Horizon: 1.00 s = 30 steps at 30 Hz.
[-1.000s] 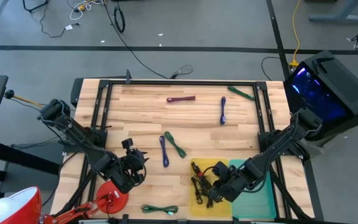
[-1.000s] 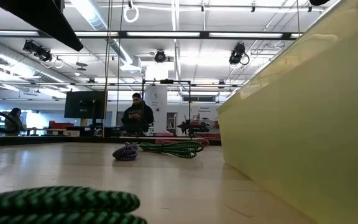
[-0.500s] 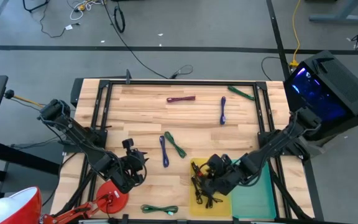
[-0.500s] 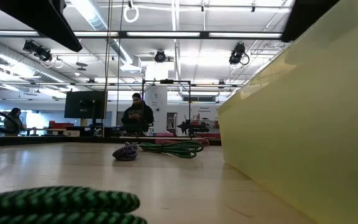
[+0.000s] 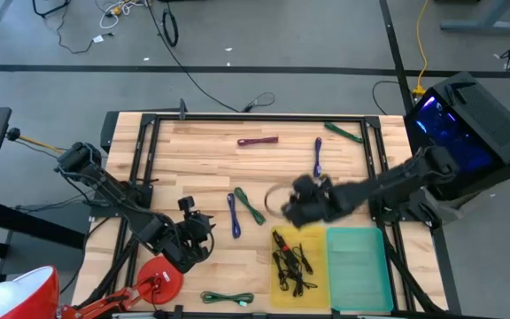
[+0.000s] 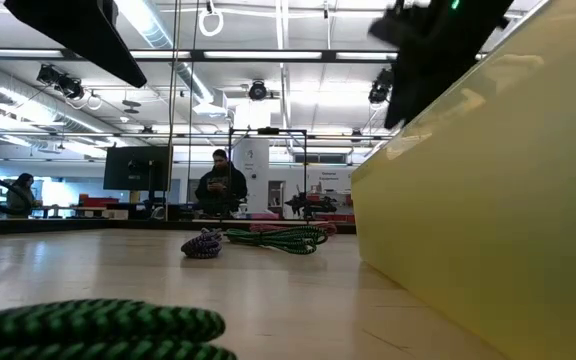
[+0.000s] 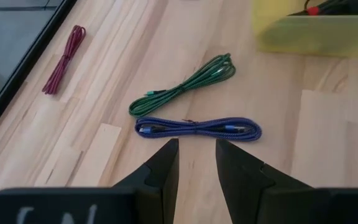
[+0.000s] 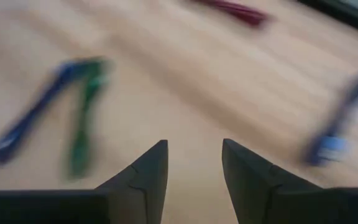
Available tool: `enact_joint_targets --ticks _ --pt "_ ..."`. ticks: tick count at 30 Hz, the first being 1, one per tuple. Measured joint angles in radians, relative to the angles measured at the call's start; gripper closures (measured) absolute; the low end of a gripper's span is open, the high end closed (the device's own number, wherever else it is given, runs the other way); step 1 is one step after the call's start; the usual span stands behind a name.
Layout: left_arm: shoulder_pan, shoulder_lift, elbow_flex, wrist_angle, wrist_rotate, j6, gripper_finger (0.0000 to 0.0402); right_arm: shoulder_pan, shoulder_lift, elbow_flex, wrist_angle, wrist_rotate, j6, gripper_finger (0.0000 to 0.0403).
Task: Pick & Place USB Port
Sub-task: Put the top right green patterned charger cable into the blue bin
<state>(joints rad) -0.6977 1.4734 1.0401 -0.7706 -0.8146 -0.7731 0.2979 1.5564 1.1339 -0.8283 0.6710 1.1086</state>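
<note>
Several braided USB cables lie flat on the wooden table: a blue one (image 5: 235, 214) and a green one (image 5: 251, 206) side by side at mid table, a maroon one (image 5: 258, 140), another blue one (image 5: 318, 157) and a green one (image 5: 343, 132) farther back. My left gripper (image 7: 196, 146) hovers open just short of the blue cable (image 7: 197, 129), at the near left (image 5: 200, 229). My right gripper (image 8: 194, 149) is open and empty, above the table (image 5: 285, 208) just beyond the yellow tray (image 5: 320, 237), to the right of the blue and green pair.
The yellow tray holds a tangle of black cables (image 5: 292, 266); a green tray (image 5: 359, 270) sits to its right. Another green cable (image 5: 227, 299) lies at the near edge, beside a red round object (image 5: 159, 279). A black frame rail (image 5: 255, 118) borders the table.
My right gripper has swung away from above the yellow tray, toward the table's far edge and a little left, turning as it went. It now hangs over bare wood next to the blue and green pair. The cables have not moved.
</note>
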Motion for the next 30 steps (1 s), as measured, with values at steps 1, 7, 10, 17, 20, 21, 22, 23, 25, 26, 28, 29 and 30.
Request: enact_joint_targets --ticks 1,7,10,17,20,21,22,23,25,26,28,29,30 --pt "-0.001 0.0 0.0 0.001 0.0 0.0 0.0289 -0.036 -0.005 0.0 -0.044 -0.005 0.021 0.025" --pt "0.0 0.0 0.0 -0.002 0.0 0.028 0.0289 -0.252 -0.022 0.0 -0.155 -0.094 -0.036 0.025" --pt "0.007 0.0 0.0 -0.001 0.0 0.047 0.0289 -0.365 -0.025 0.0 -0.152 -0.121 -0.099 0.025" --pt "0.01 0.0 0.0 0.001 0.0 0.047 0.0289 -0.652 -0.025 0.0 -0.093 -0.351 -0.267 0.025" --pt "0.01 0.0 0.0 0.001 -0.005 0.048 0.0289 -0.736 -0.025 0.0 -0.061 -0.42 -0.339 0.025" --pt "0.01 0.0 0.0 0.001 -0.01 0.053 0.0289 -0.757 -0.025 0.0 -0.053 -0.426 -0.352 0.025" --pt "0.01 0.0 0.0 0.001 -0.014 0.058 0.0289 -0.778 -0.025 0.0 -0.05 -0.432 -0.366 0.025" --pt "0.011 0.0 0.0 0.001 -0.016 0.065 0.0289 -0.797 -0.025 0.0 -0.051 -0.435 -0.382 0.025" --pt "0.012 0.0 0.0 0.001 -0.023 0.079 0.0289 -0.832 -0.023 0.0 -0.051 -0.436 -0.408 0.0247" --pt "0.012 0.0 0.0 0.001 -0.029 0.083 0.0289 -0.85 -0.023 0.0 -0.052 -0.436 -0.412 0.0246" --pt "0.012 0.0 0.0 0.001 -0.041 0.086 0.0289 -0.886 -0.022 0.0 -0.053 -0.431 -0.418 0.0241" --pt "0.012 0.0 0.0 0.001 -0.045 0.087 0.0289 -0.903 -0.022 0.0 -0.056 -0.42 -0.42 0.0239" --pt "0.012 0.0 0.0 0.001 -0.046 0.087 0.0289 -0.921 -0.022 0.0 -0.062 -0.413 -0.422 0.0236"
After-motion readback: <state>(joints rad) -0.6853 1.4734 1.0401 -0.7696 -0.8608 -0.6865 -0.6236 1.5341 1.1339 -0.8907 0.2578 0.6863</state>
